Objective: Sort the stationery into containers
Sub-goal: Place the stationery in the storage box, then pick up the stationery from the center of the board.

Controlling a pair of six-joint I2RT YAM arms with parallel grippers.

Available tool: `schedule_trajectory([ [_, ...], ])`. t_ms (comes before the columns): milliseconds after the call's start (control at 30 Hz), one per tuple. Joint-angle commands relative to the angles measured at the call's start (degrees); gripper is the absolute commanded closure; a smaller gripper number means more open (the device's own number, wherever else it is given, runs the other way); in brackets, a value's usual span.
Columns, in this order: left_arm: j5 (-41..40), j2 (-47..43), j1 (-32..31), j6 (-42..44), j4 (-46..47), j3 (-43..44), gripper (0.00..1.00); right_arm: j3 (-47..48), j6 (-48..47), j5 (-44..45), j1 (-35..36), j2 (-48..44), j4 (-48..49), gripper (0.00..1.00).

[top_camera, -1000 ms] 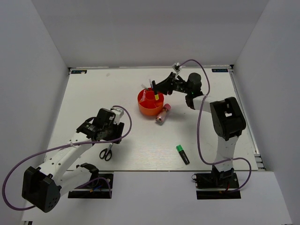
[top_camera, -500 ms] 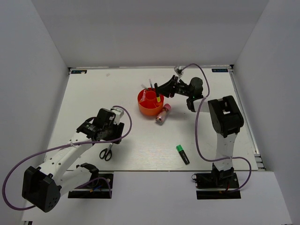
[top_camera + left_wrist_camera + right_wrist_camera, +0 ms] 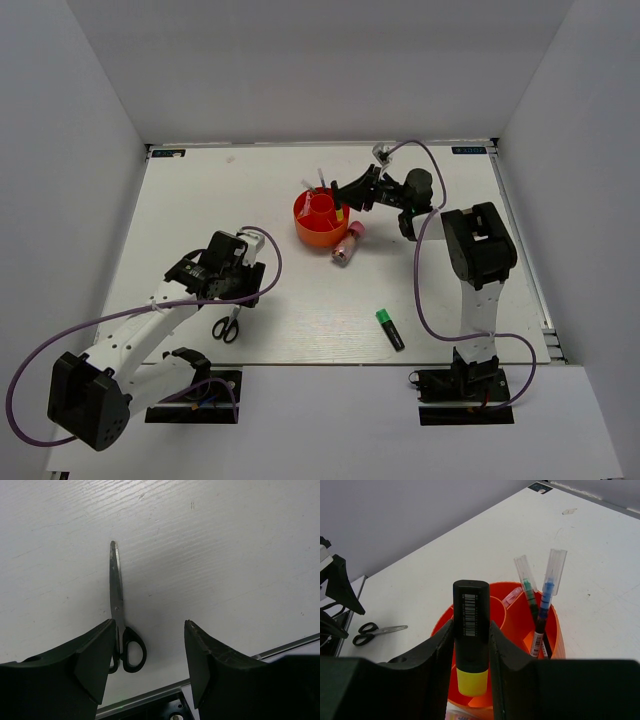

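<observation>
Right wrist view: clenched on a black yellow highlighter (image 3: 471,611), yellow end lowest, right gripper (image 3: 470,635) just above the orange tub (image 3: 557,635). Standing inside the tub, leaning on its rim: two clear-capped pens (image 3: 540,600), one green, one blue. Just beside the tub, flat on the table: pink-capped tube (image 3: 348,243). Well apart from the tub, nearer the arm bases: green highlighter (image 3: 390,328) and scissors (image 3: 119,605). Over the scissors, fingers spread wide, grasping nothing: left gripper (image 3: 147,650).
</observation>
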Motion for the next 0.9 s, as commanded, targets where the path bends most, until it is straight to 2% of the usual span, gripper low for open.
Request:
schedule_trajectory([
  [0,-0.49,-0.45,0.24,0.44,0.28,-0.01,0.32,-0.64,-0.64,-0.23,-0.44,0.36,4.33,0.82],
  [67,-0.40,-0.36,0.24,0.52,0.28,0.07,0.32,-0.64,-0.82,-0.23,-0.44,0.27,4.33,0.76],
  [167,-0.32,-0.45,0.24,0.52,0.11,-0.01,0.32,-0.99,-0.82,-0.23,-0.71,0.18,4.06,0.72],
  [333,-0.40,-0.36,0.24,0.44,0.19,0.25,0.32,-1.95,-0.99,-0.05,-0.71,-0.17,3.98,0.54],
  [467,-0.32,-0.45,0.15,0.44,0.19,-0.01,0.32,-2.31,-1.17,0.13,-0.71,-0.61,3.62,0.44],
  [733,0.21,-0.71,0.24,0.35,0.63,-0.01,0.32,-5.29,-1.69,2.23,-1.32,-5.07,3.19,0.43],
  [800,1.18,-0.71,0.15,0.17,0.98,-0.10,0.40,-7.84,-3.80,4.43,-2.37,-10.07,-2.31,0.46],
  [833,2.75,-0.97,0.15,0.00,1.77,-0.28,0.47,-8.19,-6.85,4.95,-2.64,-13.49,-10.36,0.46],
  [867,3.54,-1.58,0.24,-0.09,2.47,-0.45,0.63,-8.20,-12.45,7.40,-3.08,-17.18,-15.31,0.48],
])
